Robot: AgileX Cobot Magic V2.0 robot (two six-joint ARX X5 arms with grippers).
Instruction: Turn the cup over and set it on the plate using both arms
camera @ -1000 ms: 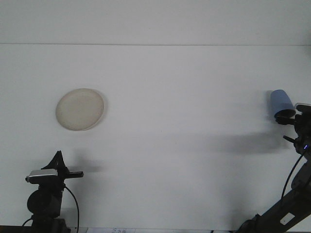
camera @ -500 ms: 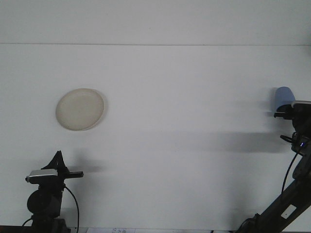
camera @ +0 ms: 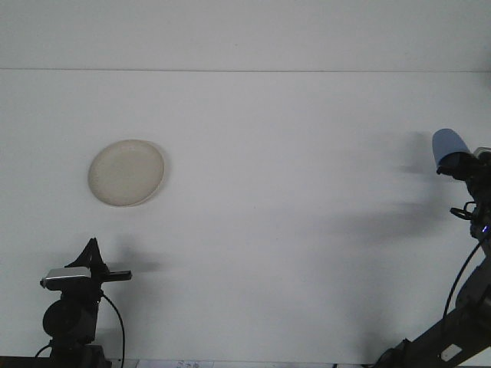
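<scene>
Blue cup (camera: 448,146) clenched in right hand (camera: 460,162) at table's (camera: 291,230) right edge; plate (camera: 126,172) well apart.

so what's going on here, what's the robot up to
The right arm's end effector at the far right edge is holding a blue cup up off the white table. The cup is tilted, with its closed end up and to the left. The left arm's end effector sits low near the front left, holding nothing. A cream plate lies empty on the left side of the table, far from the cup.
</scene>
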